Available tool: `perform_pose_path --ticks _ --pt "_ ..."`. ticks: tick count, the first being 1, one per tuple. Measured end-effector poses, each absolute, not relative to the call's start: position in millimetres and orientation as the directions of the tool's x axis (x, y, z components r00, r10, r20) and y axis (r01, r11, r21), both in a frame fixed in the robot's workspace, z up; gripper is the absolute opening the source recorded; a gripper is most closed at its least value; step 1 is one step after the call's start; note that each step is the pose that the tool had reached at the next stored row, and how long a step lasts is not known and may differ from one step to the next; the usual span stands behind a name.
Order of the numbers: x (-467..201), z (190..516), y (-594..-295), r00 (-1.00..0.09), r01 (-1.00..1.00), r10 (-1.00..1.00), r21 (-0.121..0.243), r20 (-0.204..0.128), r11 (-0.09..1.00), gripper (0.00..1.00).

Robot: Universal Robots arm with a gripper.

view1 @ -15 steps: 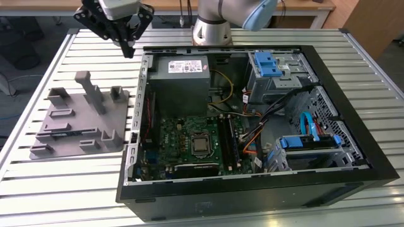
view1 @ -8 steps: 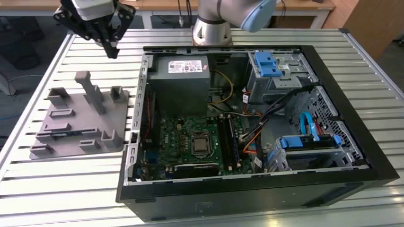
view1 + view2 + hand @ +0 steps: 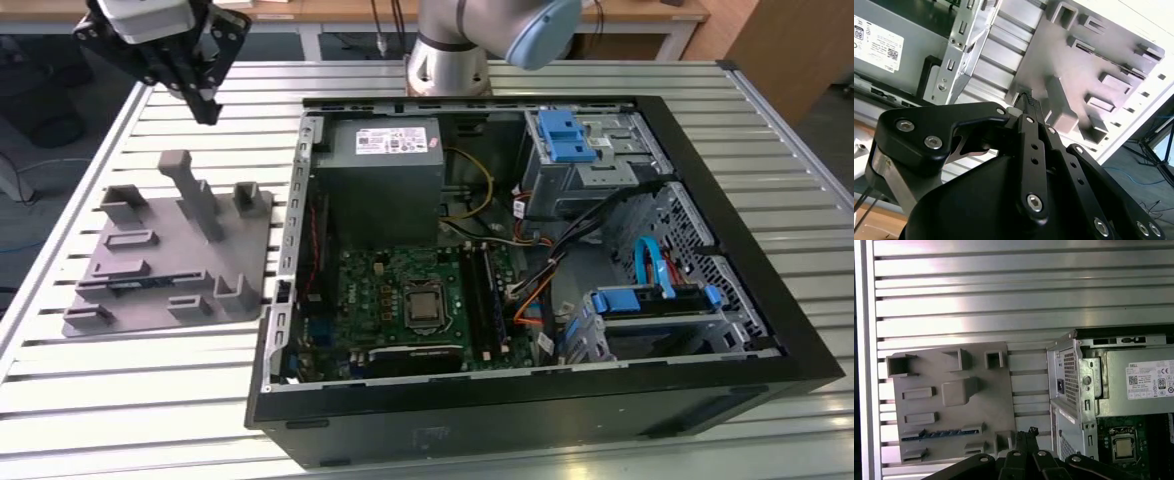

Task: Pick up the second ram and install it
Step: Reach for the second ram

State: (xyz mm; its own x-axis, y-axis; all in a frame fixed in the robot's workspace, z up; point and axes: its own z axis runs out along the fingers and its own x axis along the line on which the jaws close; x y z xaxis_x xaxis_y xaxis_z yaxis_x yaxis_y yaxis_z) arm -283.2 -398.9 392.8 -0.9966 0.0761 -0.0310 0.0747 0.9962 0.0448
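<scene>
Air above the tray [image 3: 180, 265] is open, but its upright blocks [image 3: 198, 205] flank the low-lying ram [image 3: 939, 433], and the case [image 3: 296, 200] wall stands just beside.

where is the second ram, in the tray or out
In the tray. In the first wrist view the second ram sits in a slot of the grey tray; the hand is shut and empty.

Arm [image 3: 497, 28] aloft, jaws together, empty.
</scene>
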Motion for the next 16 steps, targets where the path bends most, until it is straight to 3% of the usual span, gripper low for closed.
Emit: perform_pose_path --ticks 16 --pt "-336.6 392.0 -398.9 -0.997 0.075 0.076 0.045 -0.031 0.996 0.10"
